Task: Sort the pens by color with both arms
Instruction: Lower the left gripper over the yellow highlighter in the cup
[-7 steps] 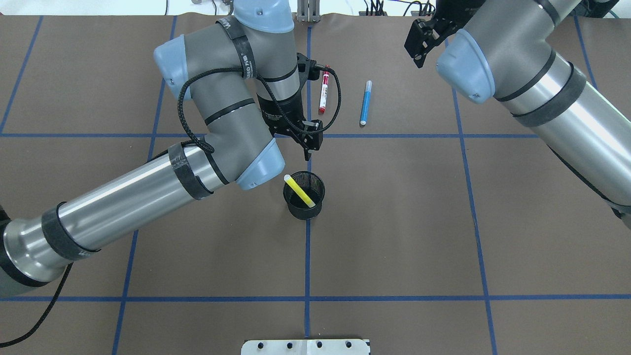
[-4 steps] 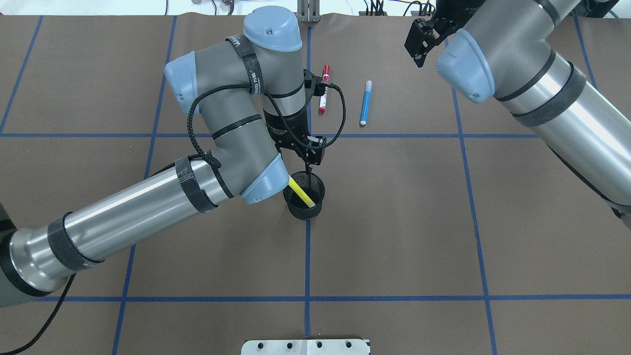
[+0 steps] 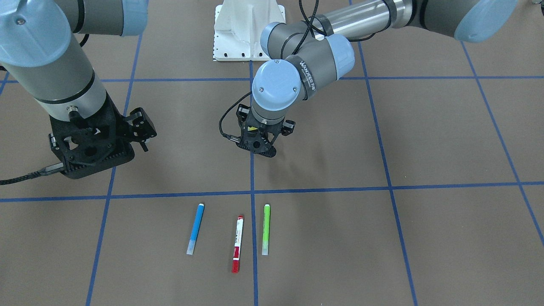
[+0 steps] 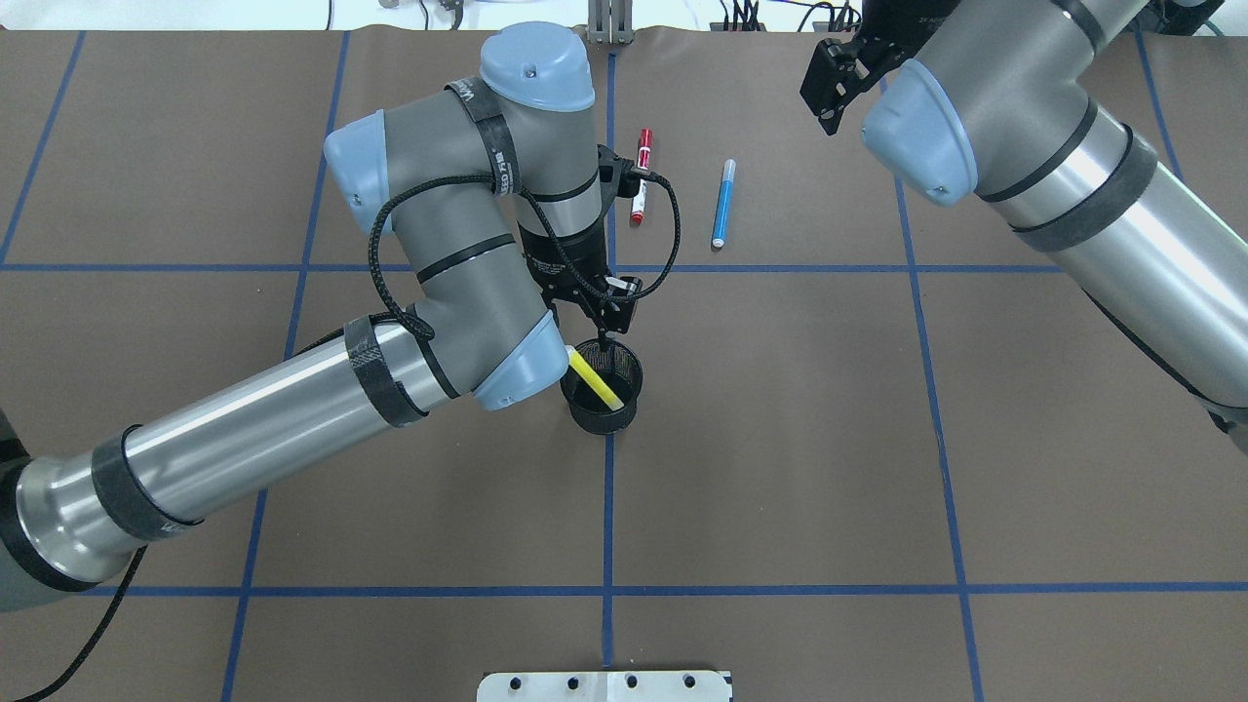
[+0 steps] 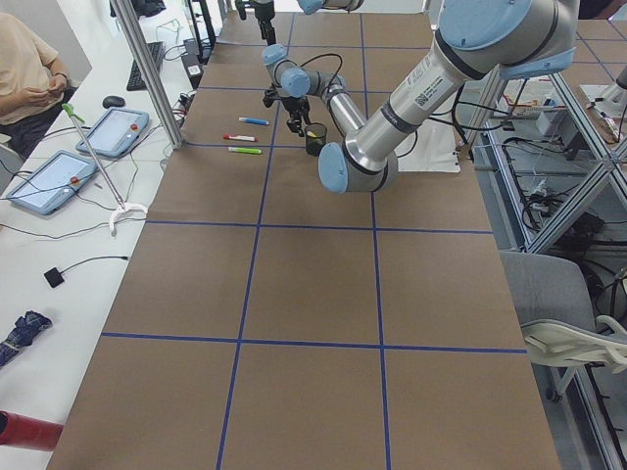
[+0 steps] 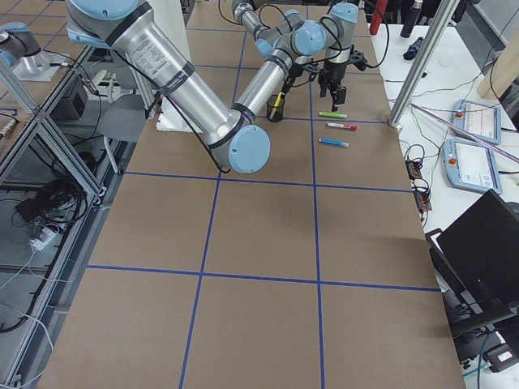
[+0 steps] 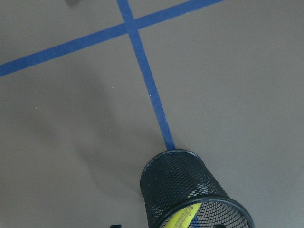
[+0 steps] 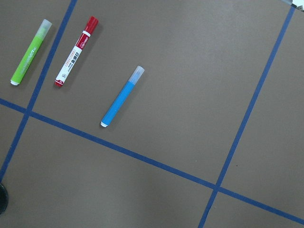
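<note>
A yellow pen (image 4: 595, 378) leans inside the black mesh cup (image 4: 606, 408) at the table's centre; the left wrist view shows it through the cup's mesh (image 7: 183, 218). My left gripper (image 4: 604, 330) hangs open just over the cup's far rim, holding nothing. Beyond it lie the green pen (image 3: 266, 228), the white pen with red ends (image 3: 237, 243) and the blue pen (image 3: 195, 228) side by side. In the overhead view my left arm hides the green one. My right gripper (image 3: 142, 129) hovers open and empty, off to the blue pen's side.
Blue tape lines (image 4: 609, 507) divide the brown table cover into squares. The white pedestal base (image 3: 248, 29) stands at the robot's edge. In the exterior left view a person (image 5: 24, 69) sits beside a side table with tablets (image 5: 49, 181).
My left arm has swung toward the cup and lowered its gripper from above the tape crossing to the cup's rim. The right arm and the pens have stayed put.
</note>
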### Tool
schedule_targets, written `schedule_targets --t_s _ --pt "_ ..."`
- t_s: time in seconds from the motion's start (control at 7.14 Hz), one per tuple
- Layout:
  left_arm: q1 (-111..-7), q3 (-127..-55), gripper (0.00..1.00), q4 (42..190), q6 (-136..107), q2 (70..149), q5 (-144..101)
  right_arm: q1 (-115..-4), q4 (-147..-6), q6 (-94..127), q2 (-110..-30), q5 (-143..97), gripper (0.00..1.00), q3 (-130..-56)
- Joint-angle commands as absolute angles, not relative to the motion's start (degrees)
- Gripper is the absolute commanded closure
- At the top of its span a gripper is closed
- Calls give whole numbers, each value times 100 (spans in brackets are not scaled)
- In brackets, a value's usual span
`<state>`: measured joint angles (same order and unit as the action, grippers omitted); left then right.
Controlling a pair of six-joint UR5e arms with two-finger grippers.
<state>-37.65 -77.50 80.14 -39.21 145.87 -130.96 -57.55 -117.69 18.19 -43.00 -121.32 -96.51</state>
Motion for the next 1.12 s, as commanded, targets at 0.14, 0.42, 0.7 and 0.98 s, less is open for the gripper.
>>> schedule_targets --t_s 0.14,0.42,0.7,0.98 --pt "-3718 -7761 40 7981 -3946 14581 -13096 -5739 -11760 1819 -4307 -12120 0 -9624" --pt "-3691 -7918 42 7980 -3946 14424 -13096 -5730 -11760 1819 -4307 -12111 0 -9615" --pt "-3648 -7980 42 7963 -3955 14396 -13096 -5730 -11751 1819 -4315 -12111 0 -9615" --pt "-3639 -8007 50 7963 -3964 14396 -13096 -5730 -11751 1819 -4315 -12111 0 -9615"
